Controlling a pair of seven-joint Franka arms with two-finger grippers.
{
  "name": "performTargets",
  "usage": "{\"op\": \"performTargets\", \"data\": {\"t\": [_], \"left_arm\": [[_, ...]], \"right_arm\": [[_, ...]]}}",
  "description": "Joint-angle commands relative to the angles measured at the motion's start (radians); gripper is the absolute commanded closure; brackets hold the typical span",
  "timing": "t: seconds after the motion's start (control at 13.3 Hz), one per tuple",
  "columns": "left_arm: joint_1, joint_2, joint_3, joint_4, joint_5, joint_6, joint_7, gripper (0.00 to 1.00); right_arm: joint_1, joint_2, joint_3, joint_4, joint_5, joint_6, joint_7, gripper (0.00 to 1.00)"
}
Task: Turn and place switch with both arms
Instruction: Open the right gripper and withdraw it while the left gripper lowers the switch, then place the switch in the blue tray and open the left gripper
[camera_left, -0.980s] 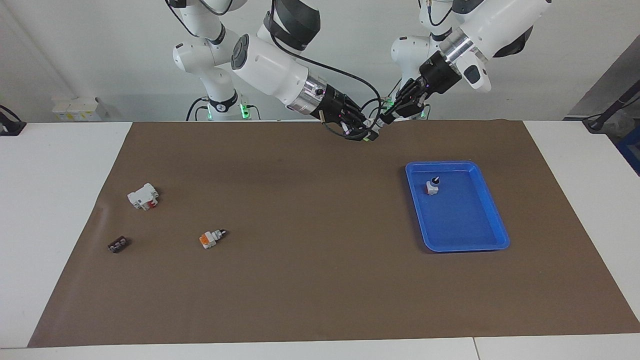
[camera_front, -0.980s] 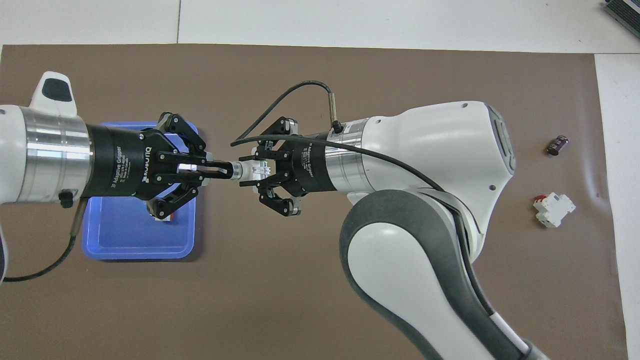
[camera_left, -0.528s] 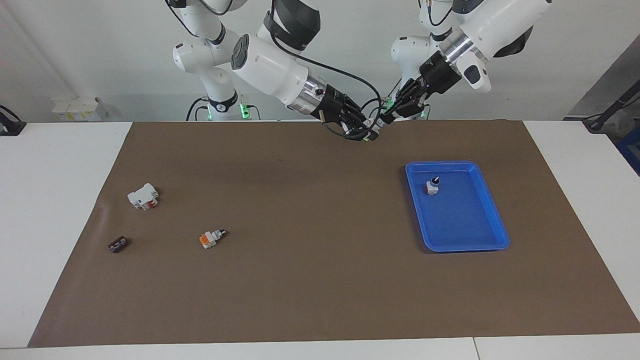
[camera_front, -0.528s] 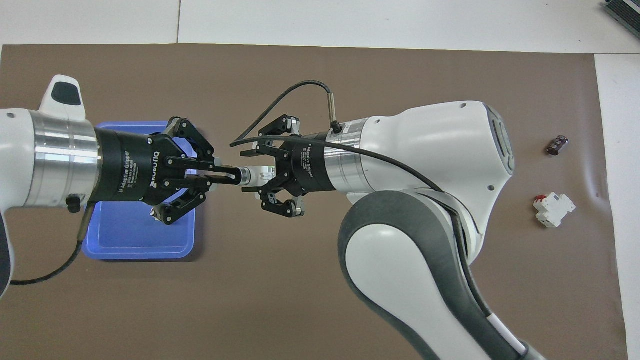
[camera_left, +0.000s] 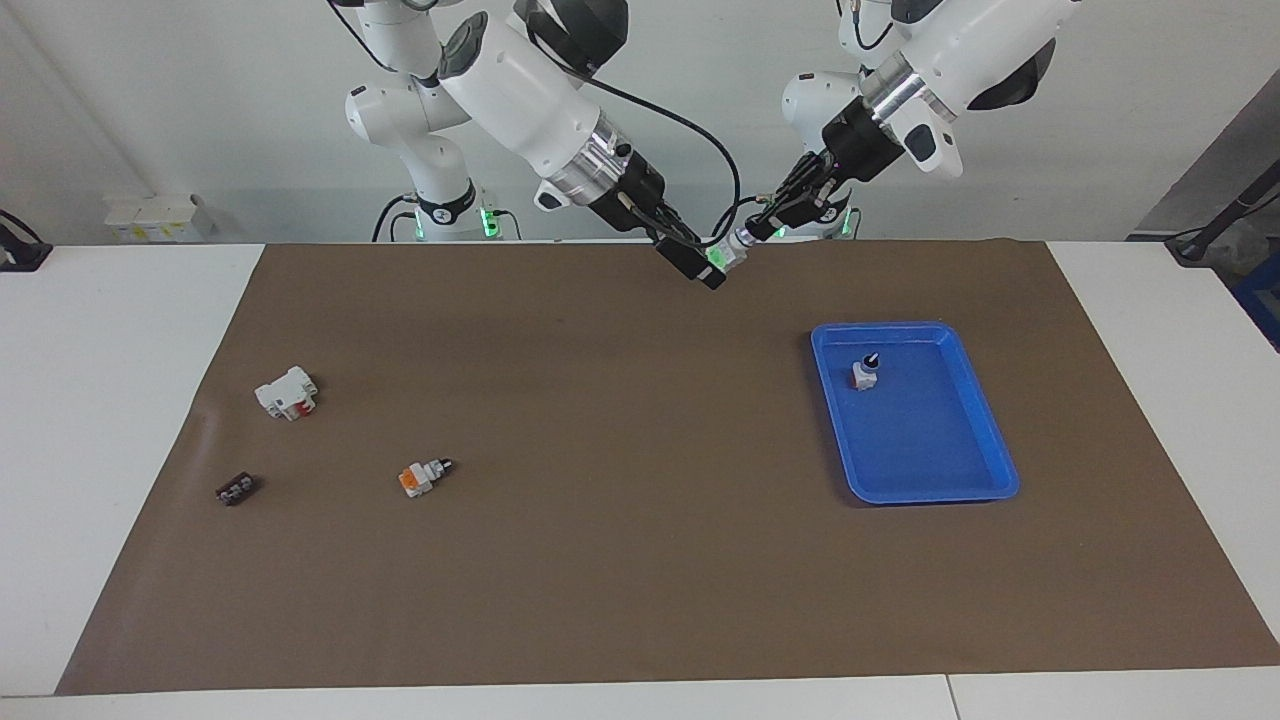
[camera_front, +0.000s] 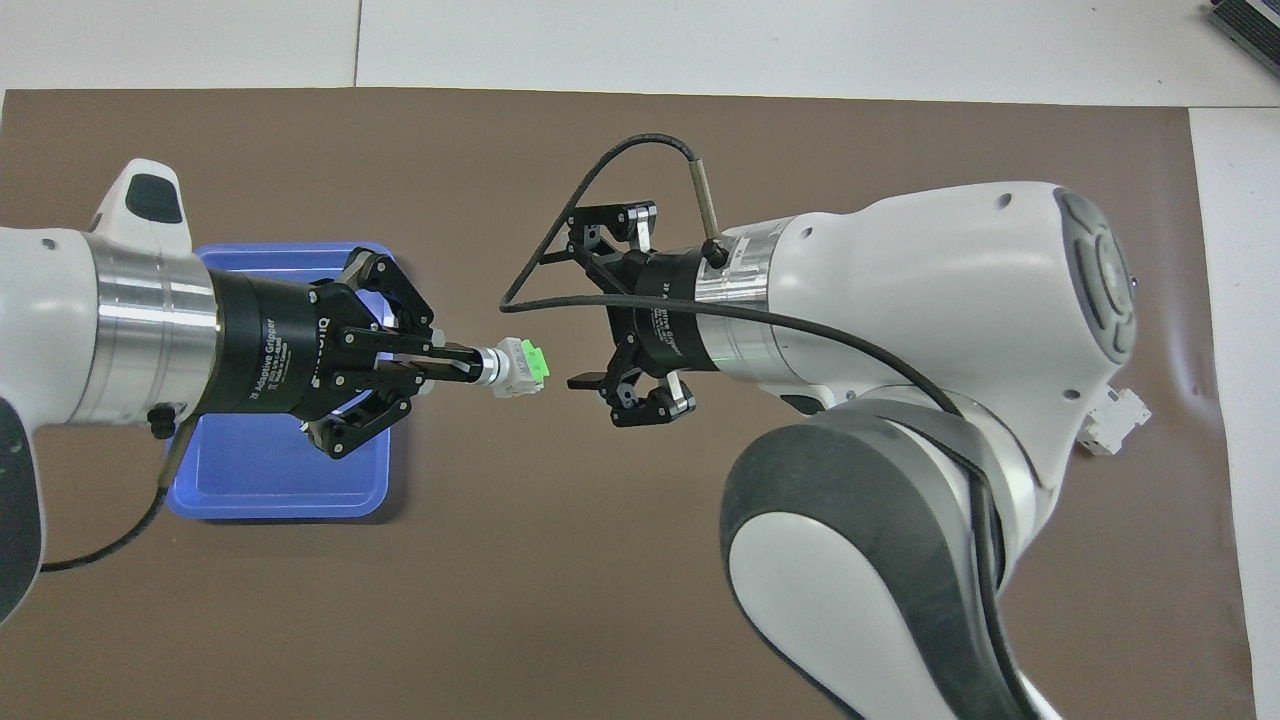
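**Surfaces and finishes across the table**

The table (camera_left: 100, 420) is seen as smooth, white and faintly glossy, overlaid by a matt brown mat (camera_left: 640, 560) — paper-like, slightly wrinkled toward the right arm's end. The tray (camera_left: 930, 480) is shown as glossy blue plastic. The switch (camera_front: 516, 367) looks like moulded plastic. The arms' shells are rendered in glossy white plastic, with brushed silver metal wrist rings — and matt black grippers.
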Motion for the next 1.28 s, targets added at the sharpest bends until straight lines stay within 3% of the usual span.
{"op": "performTargets", "data": {"t": [0.0,0.23,0.68,0.9,1.06,1.21], "left_arm": [[0.001,-0.056,0.008,-0.084,0.08,0.004,0.166,1.0],[0.022,-0.107,0.008,-0.202,0.157,0.034,0.352,1.0],[0.114,-0.085,0.006,-0.338,0.319,0.172,0.834,1.0],[0.162,0.008,0.006,-0.36,0.399,0.273,1.072,1.0],[0.168,0.094,0.006,-0.355,0.448,0.417,1.089,1.0],[0.201,0.137,0.008,-0.36,0.459,0.455,1.223,1.0]], "right_arm": [[-0.028,-0.038,0.0,-0.002,-0.131,-0.05,-0.115,0.0],[-0.038,-0.051,0.0,-0.012,-0.397,-0.068,-0.23,0.0],[-0.214,-0.086,-0.003,-0.02,-0.508,-0.247,-0.745,0.0],[-0.337,-0.121,-0.006,-0.016,-0.556,-0.401,-1.055,0.0],[-0.389,-0.138,-0.006,-0.014,-0.635,-0.471,-1.16,0.0],[-0.439,-0.152,-0.017,0.001,-0.651,-0.534,-1.255,0.0]]}}
